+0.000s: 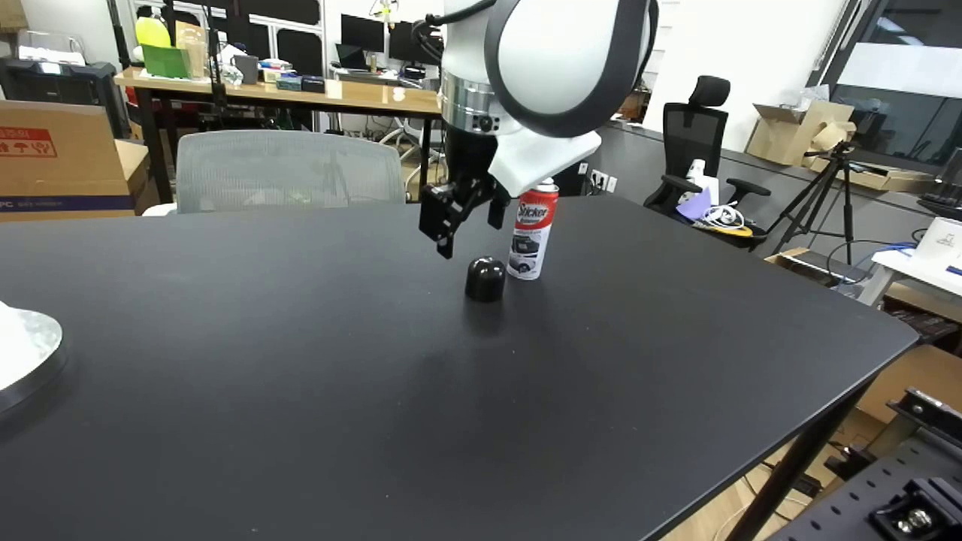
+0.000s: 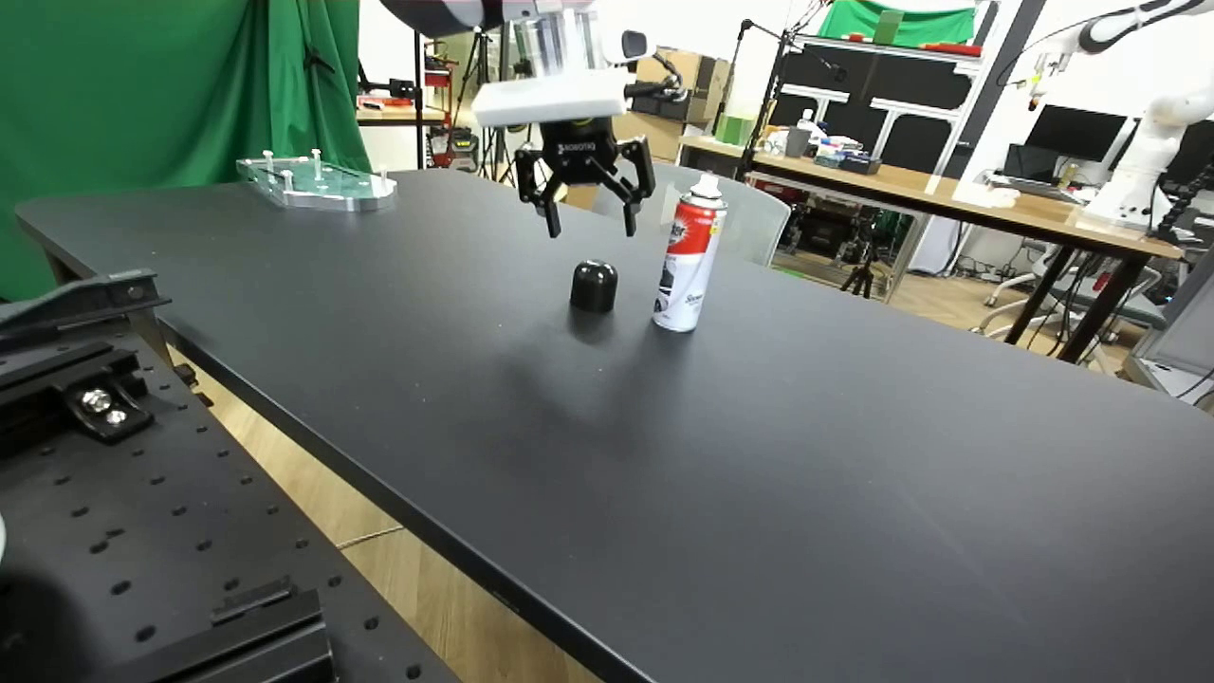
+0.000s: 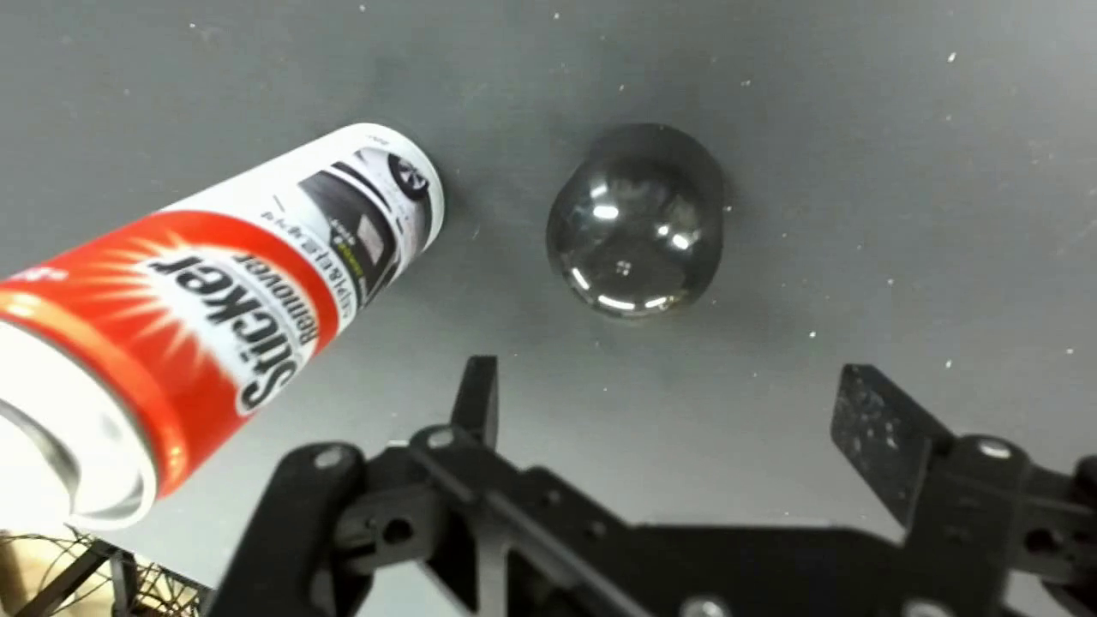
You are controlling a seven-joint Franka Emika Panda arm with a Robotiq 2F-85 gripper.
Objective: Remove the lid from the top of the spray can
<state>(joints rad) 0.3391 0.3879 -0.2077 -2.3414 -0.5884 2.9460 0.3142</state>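
The spray can [image 1: 532, 233] stands upright on the dark table, with a red upper part and a white lower part. It also shows in an exterior view [image 2: 690, 256] and in the wrist view [image 3: 257, 274]. Its white nozzle top is uncovered. The lid [image 1: 485, 279], a glossy black domed cap, sits on the table beside the can, apart from it. It shows too in an exterior view [image 2: 594, 286] and in the wrist view [image 3: 638, 223]. My gripper [image 2: 592, 232] is open and empty above the lid, fingers pointing down. Both fingertips show in the wrist view [image 3: 670, 367].
The dark table [image 1: 301, 391] carries a white round object [image 1: 30, 353] at its edge in an exterior view. A clear plate with posts [image 2: 327, 185] lies at the table's far end. A grey chair [image 1: 289, 169] stands behind the table. A black perforated plate [image 2: 190, 531] is beside it.
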